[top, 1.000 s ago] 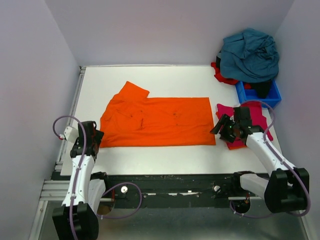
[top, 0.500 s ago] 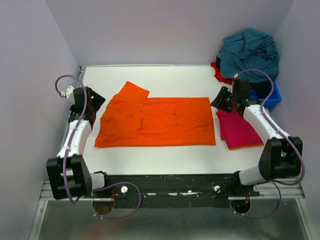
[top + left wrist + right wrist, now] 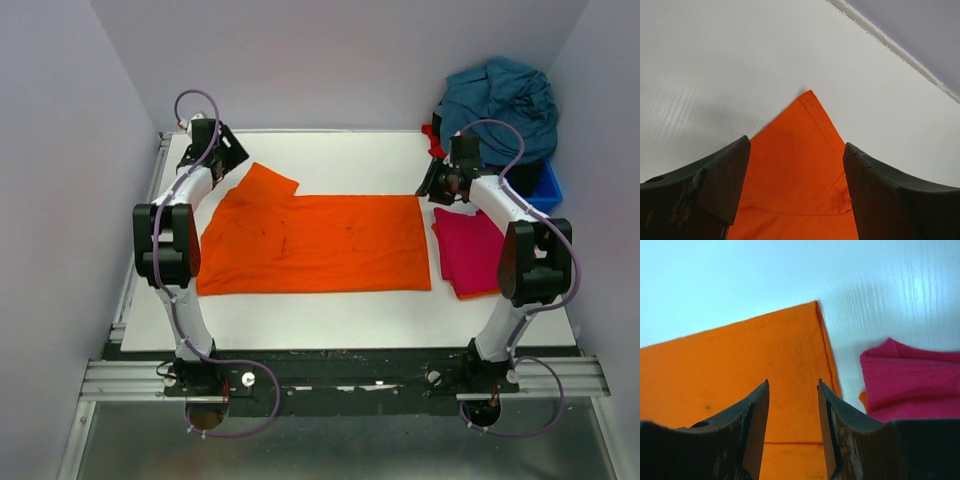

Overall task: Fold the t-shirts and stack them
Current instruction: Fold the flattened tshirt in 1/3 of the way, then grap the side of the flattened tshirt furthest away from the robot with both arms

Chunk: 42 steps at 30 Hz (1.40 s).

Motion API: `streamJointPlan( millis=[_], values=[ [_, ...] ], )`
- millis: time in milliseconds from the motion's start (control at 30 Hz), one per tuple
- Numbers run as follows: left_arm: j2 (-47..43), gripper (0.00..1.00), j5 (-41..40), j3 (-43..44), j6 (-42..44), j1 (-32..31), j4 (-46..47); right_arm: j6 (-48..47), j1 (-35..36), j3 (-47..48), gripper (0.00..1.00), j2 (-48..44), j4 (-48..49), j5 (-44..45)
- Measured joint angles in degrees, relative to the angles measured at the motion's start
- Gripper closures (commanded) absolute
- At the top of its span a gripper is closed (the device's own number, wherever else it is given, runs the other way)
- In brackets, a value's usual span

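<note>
The orange t-shirt (image 3: 320, 243) lies flat across the middle of the table, a sleeve pointing to the far left. My left gripper (image 3: 228, 162) is open over that sleeve's tip (image 3: 805, 145). My right gripper (image 3: 433, 187) is open over the shirt's far right corner (image 3: 810, 325). A folded magenta-red t-shirt (image 3: 475, 250) lies right of the orange one and shows in the right wrist view (image 3: 915, 385). A teal-blue t-shirt (image 3: 500, 105) is heaped at the back right over a red one (image 3: 437, 142).
A small blue plastic bin (image 3: 545, 188) stands at the back right under the teal heap. The white table (image 3: 330, 155) has walls close on the left, back and right. A metal rail runs along the near edge.
Both arms have swung from the near side to the far side. The left gripper went to the sleeve tip, the right to the shirt's far right corner. The shirts have barely moved.
</note>
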Motion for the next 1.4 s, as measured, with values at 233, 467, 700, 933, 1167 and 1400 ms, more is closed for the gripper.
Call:
streamJointPlan(
  millis=[233,467,700,933,1167,1400],
  values=[
    [14.4,0.23,0.7,15.4,2.3,-1.8,-5.6,-0.4,0.0,3.0,0.51,5.1,-0.8,1.0],
    [27.6,0.27,0.1,34.8,3.7,-3.0,-16.3,-0.5,0.0,3.8,0.51,6.2,-1.6,1.1],
    [33.8,0.34,0.3,43.3,3.8,-3.6,-22.0,-0.8,0.0,4.6,0.51,6.2,-2.2,1.2],
    [36.8,0.57,2.4,48.9,3.0,-3.4,-26.3,-1.2,0.0,7.7,0.51,7.9,-3.7,1.2],
    [37.7,0.6,4.1,50.1,3.0,-3.2,-26.7,-2.1,0.0,11.4,0.51,11.2,-6.0,2.2],
    [39.4,0.77,7.1,53.1,3.1,-3.2,-28.2,-2.4,0.1,13.3,0.51,13.7,-7.7,2.7]
  ],
)
